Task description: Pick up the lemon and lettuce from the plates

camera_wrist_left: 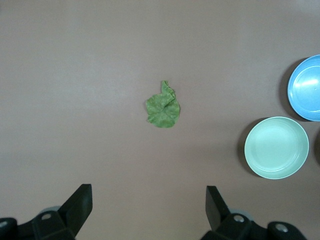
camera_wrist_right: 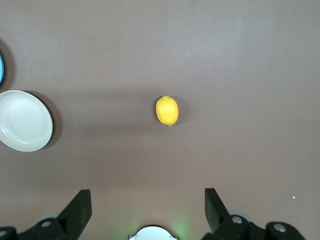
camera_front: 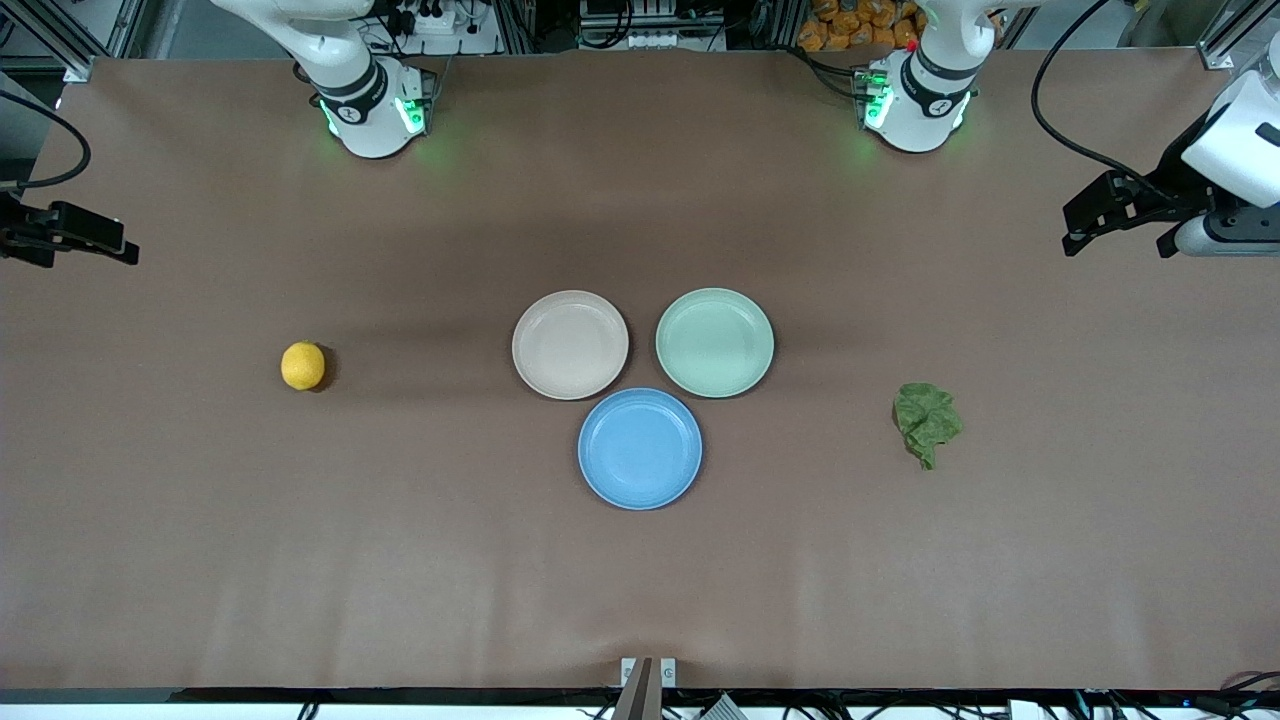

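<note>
The lemon [camera_front: 302,365] lies on the bare table toward the right arm's end, apart from the plates; it also shows in the right wrist view [camera_wrist_right: 167,110]. The lettuce [camera_front: 927,422] lies on the bare table toward the left arm's end, and in the left wrist view [camera_wrist_left: 162,107]. The beige-pink plate [camera_front: 570,344] and the mint green plate [camera_front: 714,342] stand side by side mid-table, both empty. My left gripper [camera_wrist_left: 149,192] is open and empty, high over the table's left-arm end [camera_front: 1115,240]. My right gripper [camera_wrist_right: 148,195] is open and empty, high over the right-arm end [camera_front: 105,245].
A bright blue plate [camera_front: 640,448], also empty, stands nearer to the front camera, touching the gap between the two other plates. The two arm bases [camera_front: 375,110] [camera_front: 915,100] stand at the table's back edge. Brown cloth covers the table.
</note>
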You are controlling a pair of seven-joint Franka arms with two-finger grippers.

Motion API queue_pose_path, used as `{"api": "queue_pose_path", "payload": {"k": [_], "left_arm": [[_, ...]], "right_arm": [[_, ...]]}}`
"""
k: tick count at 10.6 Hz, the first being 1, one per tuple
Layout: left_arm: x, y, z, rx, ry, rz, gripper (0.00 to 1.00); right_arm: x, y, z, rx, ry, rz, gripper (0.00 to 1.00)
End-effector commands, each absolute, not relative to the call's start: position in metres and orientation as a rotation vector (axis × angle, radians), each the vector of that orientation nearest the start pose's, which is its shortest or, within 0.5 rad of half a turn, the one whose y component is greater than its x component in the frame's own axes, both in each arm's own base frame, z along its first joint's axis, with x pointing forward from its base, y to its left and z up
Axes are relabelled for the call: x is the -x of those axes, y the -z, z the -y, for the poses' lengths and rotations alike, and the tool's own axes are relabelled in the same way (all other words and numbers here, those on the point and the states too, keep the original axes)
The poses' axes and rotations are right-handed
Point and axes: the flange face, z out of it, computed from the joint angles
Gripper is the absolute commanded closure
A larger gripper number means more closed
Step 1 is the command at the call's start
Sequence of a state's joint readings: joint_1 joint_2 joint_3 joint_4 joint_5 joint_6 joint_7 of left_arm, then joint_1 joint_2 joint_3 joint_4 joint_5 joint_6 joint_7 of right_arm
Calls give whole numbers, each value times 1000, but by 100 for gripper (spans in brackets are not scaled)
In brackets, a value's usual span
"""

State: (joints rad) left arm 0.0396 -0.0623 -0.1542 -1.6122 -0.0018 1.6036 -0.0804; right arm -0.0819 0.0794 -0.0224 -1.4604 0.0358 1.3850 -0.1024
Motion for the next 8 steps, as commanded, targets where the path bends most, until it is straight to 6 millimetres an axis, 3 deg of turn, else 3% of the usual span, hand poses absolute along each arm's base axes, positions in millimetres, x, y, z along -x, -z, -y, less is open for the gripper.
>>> {"api": "queue_pose_path", "payload": {"k": [1, 8], "left_arm": [[-534, -645, 65, 3125, 76, -60, 0], [-535, -646, 66, 3130, 80, -55, 0]], "right_arm": [[-538, -615, 55, 3099, -193, -28, 0], [-544, -608, 52, 3109, -205, -15, 0]]}}
